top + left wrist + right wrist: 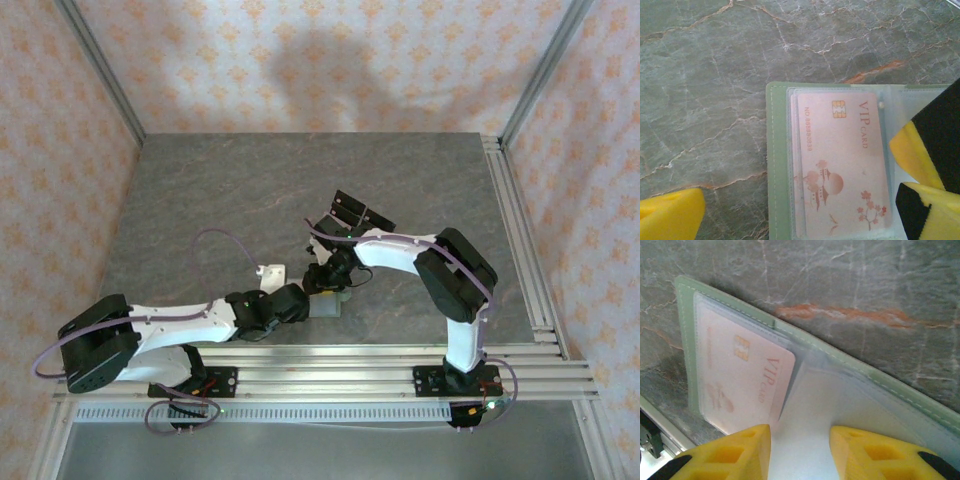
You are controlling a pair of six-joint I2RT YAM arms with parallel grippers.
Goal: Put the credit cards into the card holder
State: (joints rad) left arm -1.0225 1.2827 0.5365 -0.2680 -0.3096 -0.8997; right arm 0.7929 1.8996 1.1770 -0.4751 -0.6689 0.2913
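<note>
Left wrist shows left claw (800, 220) wide open over card holder's (776, 150) edge; right claw's (800, 450) grip unclear.

The card holder (776, 165) is sage green with pale stitching; the credit card (840, 165) is pale pink with a gold chip, reddish lettering and blossom prints. The tabletop (715, 75) is grey-green marble veined white and rust-orange.

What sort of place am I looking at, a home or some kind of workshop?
Probably a robot test booth, not a home: a left arm and a right arm are bolted to metal rails at a stone-look table, boxed in by patterned panels.
</note>
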